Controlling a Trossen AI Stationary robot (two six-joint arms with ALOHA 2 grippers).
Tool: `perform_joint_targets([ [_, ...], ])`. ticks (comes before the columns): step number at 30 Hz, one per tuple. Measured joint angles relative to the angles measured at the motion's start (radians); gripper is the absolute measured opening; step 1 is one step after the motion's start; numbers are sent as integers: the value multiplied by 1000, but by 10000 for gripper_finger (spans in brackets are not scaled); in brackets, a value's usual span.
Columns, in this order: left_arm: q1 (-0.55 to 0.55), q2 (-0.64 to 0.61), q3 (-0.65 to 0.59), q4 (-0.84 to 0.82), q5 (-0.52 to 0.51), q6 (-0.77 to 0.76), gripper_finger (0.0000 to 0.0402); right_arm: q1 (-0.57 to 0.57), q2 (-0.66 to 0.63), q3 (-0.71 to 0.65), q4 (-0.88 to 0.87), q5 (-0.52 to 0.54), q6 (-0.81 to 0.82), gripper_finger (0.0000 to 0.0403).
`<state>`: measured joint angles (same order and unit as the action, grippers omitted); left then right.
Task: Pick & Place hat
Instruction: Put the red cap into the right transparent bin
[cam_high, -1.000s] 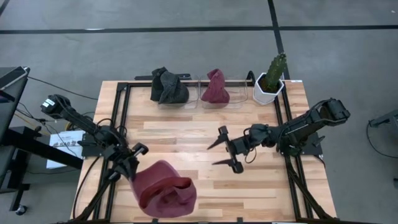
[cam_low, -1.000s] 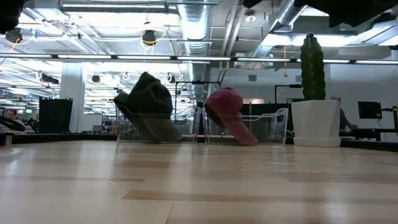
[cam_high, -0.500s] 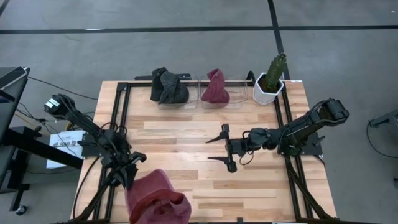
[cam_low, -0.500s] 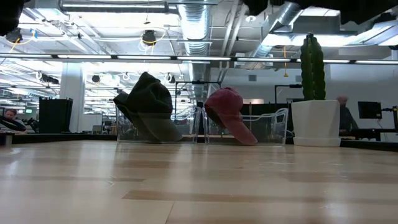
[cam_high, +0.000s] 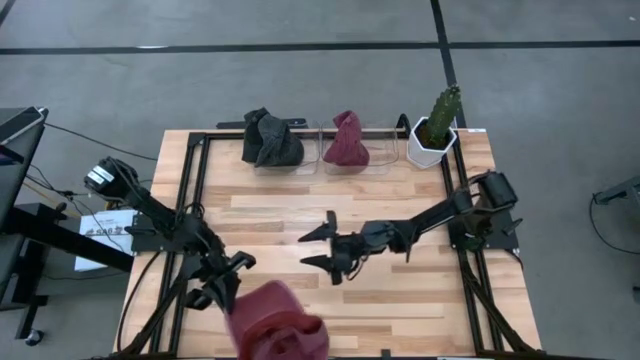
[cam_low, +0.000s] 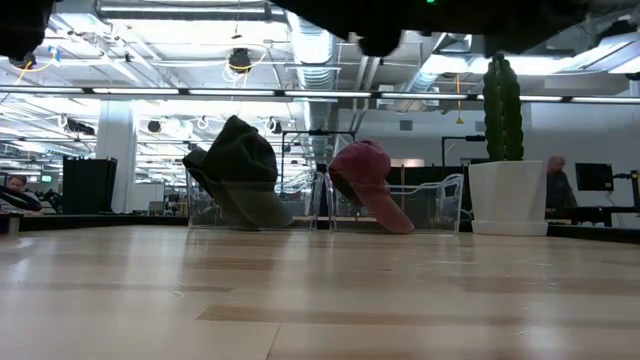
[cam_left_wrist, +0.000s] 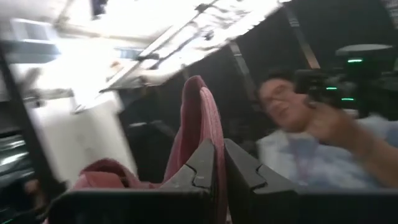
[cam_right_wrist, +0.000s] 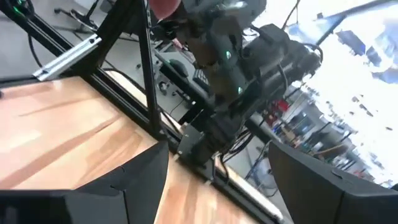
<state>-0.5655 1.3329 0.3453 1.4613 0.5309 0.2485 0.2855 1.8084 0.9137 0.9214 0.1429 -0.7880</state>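
My left gripper (cam_high: 236, 276) is shut on a maroon hat (cam_high: 276, 322) at the table's near edge, left of the middle. The hat also shows in the left wrist view (cam_left_wrist: 196, 118), standing up beyond the fingers. My right gripper (cam_high: 320, 248) is open and empty over the middle of the table, to the right of and beyond the hat. The right wrist view shows my left arm (cam_right_wrist: 236, 56) and a bit of the hat (cam_right_wrist: 165, 6) ahead of the open fingers. The low view does not show the held hat. My left gripper pinches a thin maroon edge of the hat (cam_left_wrist: 210, 134) between its two fingers (cam_left_wrist: 200, 165). The fingers slant from the table's left toward the near right. The rest of the hat bunches beyond the fingertips over the near edge; whether it touches the table I cannot tell.
A dark hat (cam_high: 268, 140) and a second maroon hat (cam_high: 346, 140) sit in clear bins at the far edge. A cactus in a white pot (cam_high: 436, 128) stands at the far right. Black frame rails (cam_high: 196, 190) run along both sides. A person (cam_left_wrist: 311, 118) shows beyond the table.
My left gripper has carried the hat toward the near edge, then toward the table's right, and the hat has bunched up tighter. My right gripper has reached toward the table's left, nearer the hat, and stays open.
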Motion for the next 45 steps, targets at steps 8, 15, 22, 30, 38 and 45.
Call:
perform_joint_targets([
  [8, -32, -33, 102, 22, -254, -24, 15, 0, 78, 132, 0, -10, -87, 270],
  [15, -10, -31, 187, 8, -297, -21, 15, 3, 77, 170, 1, -78, -85, 270],
  [22, 13, -18, 187, -3, -374, -29, 16, -4, 76, 189, 15, -208, -88, 269],
  [30, 2, -14, 187, -2, -380, -48, 16, -67, 74, 191, 103, -194, -138, 248],
  [38, 2, -14, 187, -3, -382, -61, 17, -83, 74, 191, 243, -220, -139, 200],
  [45, 1, -14, 186, -5, -372, -70, 17, -26, 74, 191, 235, -270, -139, 154],
])
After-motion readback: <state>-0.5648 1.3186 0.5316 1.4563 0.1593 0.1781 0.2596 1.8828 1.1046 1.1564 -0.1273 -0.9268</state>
